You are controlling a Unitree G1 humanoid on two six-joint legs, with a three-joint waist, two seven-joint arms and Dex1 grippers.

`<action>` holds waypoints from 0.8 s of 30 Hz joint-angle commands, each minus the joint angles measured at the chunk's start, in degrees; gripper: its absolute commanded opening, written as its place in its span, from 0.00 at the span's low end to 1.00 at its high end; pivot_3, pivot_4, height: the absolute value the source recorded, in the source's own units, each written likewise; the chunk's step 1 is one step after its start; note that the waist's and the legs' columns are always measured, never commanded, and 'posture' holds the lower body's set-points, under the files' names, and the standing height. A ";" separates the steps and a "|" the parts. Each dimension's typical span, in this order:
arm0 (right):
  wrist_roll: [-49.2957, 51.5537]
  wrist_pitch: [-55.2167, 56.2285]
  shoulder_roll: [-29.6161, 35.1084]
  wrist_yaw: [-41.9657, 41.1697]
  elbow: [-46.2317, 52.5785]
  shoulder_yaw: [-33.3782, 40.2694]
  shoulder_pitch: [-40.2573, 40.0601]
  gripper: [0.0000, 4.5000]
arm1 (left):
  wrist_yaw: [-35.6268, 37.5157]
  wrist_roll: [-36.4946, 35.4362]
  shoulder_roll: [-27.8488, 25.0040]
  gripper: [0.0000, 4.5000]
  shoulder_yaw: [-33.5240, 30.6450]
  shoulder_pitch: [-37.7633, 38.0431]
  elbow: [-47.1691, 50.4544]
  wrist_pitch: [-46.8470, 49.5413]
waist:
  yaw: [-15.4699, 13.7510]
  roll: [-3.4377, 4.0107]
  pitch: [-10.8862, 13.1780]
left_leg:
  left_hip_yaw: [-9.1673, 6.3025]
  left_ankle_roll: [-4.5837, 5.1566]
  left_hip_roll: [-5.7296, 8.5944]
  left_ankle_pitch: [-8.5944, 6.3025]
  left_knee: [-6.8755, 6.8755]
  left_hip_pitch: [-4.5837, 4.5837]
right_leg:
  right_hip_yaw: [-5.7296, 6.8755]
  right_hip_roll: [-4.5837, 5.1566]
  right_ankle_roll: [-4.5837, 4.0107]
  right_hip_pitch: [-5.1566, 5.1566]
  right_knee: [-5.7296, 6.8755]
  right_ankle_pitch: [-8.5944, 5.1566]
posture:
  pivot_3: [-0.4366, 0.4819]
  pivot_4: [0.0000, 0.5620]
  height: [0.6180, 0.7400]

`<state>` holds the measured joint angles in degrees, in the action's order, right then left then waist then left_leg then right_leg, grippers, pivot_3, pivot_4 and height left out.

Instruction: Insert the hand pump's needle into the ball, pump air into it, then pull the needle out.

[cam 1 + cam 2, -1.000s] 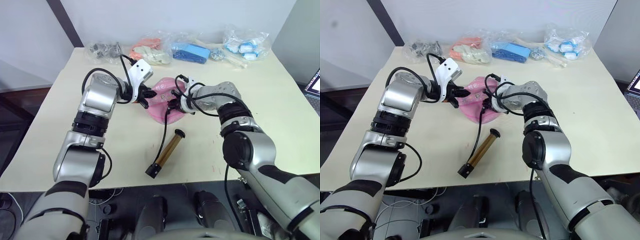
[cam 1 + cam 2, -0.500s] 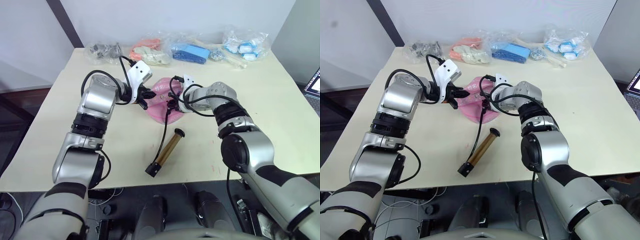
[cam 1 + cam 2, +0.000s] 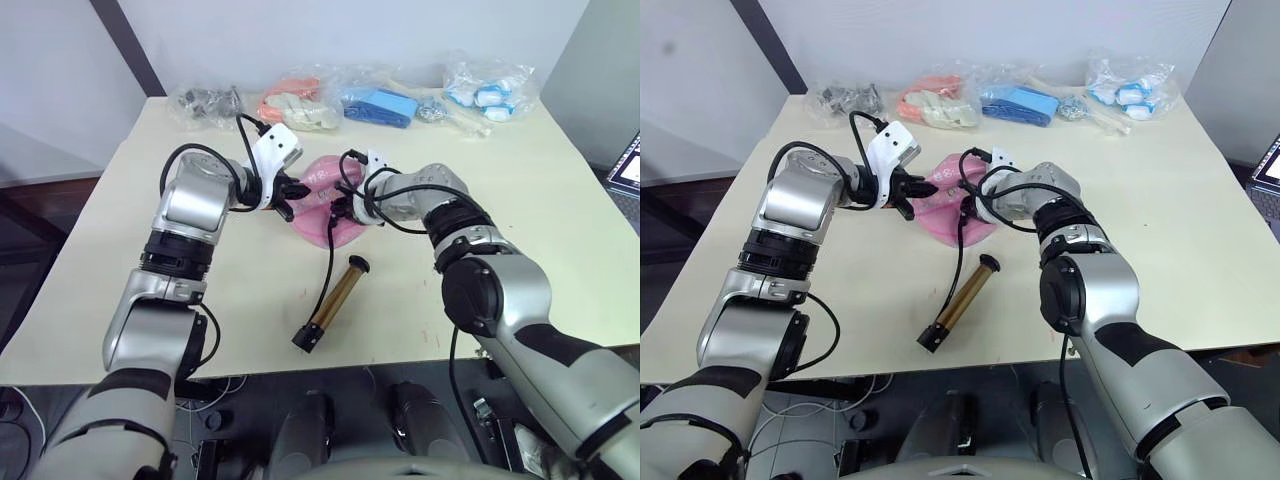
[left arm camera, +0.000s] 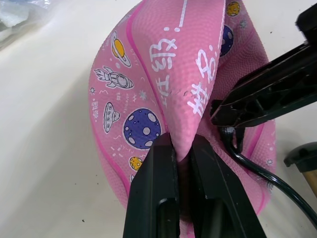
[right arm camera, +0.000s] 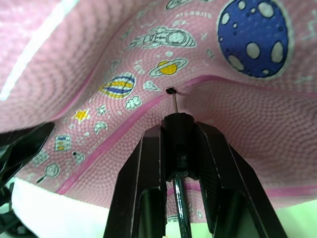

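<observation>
Ball [image 3: 322,205] lying deflated and crumpled mid-table, toward the far edge, short of the row of bags [image 3: 390,100] along that edge. Left gripper [image 4: 184,148] pinched tight on a raised fold of the ball's skin, fingers nearly meeting with only rubber between. Right gripper [image 5: 179,130] clamped on the black fitting of the needle [image 5: 175,103], pin tip set right at the valve [image 5: 170,90]; cannot tell whether it has gone in at all. Hose [image 3: 330,255] trailing from the fitting down to the pump [image 3: 334,302], lying loose nearer the front edge, handle end toward the ball.

Judged soft and limp: thin rubber with little air, likely to buckle under the pin rather than resist. Best held as now, on a fold close beside the valve, to give backing. Needle thin, probably easy to bend, so to be pushed straight along its axis, gripped at the fitting, never the pin. Pump stiff metal, light enough, to be taken by the tube.
</observation>
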<state>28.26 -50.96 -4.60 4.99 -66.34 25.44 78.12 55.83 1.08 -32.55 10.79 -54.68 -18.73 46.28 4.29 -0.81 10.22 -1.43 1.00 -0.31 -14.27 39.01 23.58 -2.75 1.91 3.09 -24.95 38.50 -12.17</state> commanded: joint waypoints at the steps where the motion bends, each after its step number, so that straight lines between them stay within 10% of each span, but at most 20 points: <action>1: -0.97 7.22 0.35 -0.53 1.39 -0.27 2.73 0.07 | 3.52 -2.67 1.95 0.01 3.48 3.33 1.31 2.28 | 0.03 0.00 0.00 | 0.00 0.00 -0.01 0.00 0.00 -0.08 | 0.00 -0.01 0.00 0.09 -0.01 0.00 | 0.48 0.27 1.00; 24: -9.20 6.90 0.40 -9.96 6.49 -11.21 0.46 0.07 | 1.84 -1.48 2.26 0.01 1.42 2.60 -3.22 0.02 | 0.55 -0.01 0.00 | -0.18 -0.01 -0.05 0.00 -0.60 -1.05 | 0.02 -0.15 0.00 1.04 -0.62 -0.02 | 0.48 0.27 1.00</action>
<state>20.24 -46.29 -5.54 -4.36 -66.07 15.34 77.40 55.80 1.08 -32.17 9.43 -53.85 -19.80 45.84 4.85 -0.82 10.22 -1.62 0.99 -0.35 -14.27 38.41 22.53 -2.73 1.77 3.09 -23.92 37.87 -12.19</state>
